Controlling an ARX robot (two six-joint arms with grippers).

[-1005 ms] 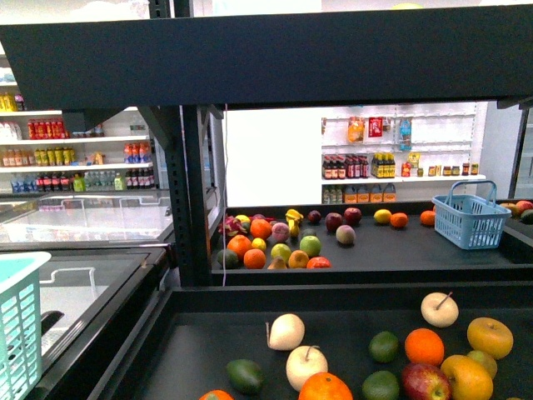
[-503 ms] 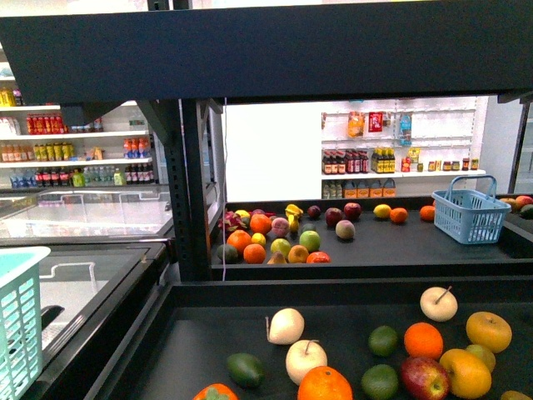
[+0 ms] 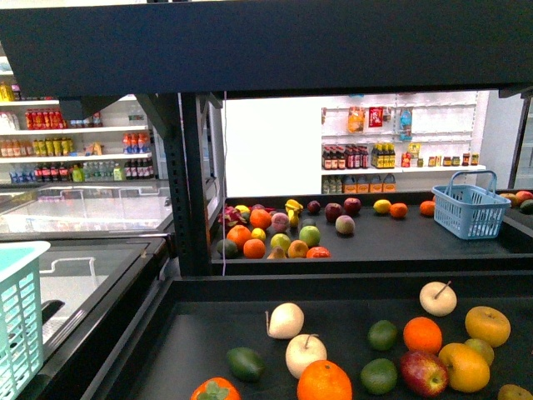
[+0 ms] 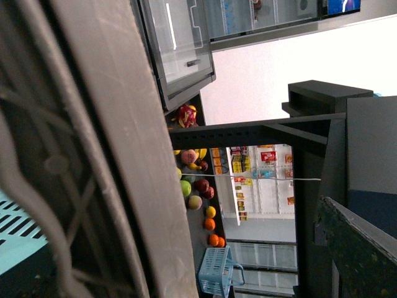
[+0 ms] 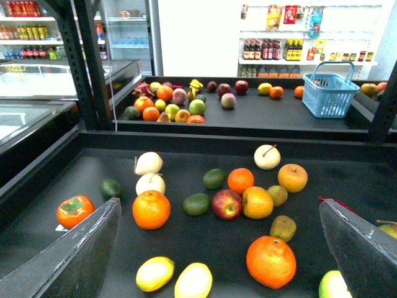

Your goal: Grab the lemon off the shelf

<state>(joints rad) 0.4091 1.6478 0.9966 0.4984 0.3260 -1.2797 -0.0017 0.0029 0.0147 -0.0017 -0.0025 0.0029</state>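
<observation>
The lemon (image 5: pixel 193 280) lay untouched at the near edge of the shelf (image 5: pixel 372 180), below the right tool (image 5: pixel 220 208), whose jaws stood wide apart. The approach seemed in hand; next the tool likely needed lowering around the lemon, clear of the orange (image 5: pixel 151 209) beyond.

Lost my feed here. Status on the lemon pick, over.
Right gripper open, empty, over the shelf. Left gripper: state unclear. Lemon lying free, second lemon beside it. Nothing on top of either.
</observation>
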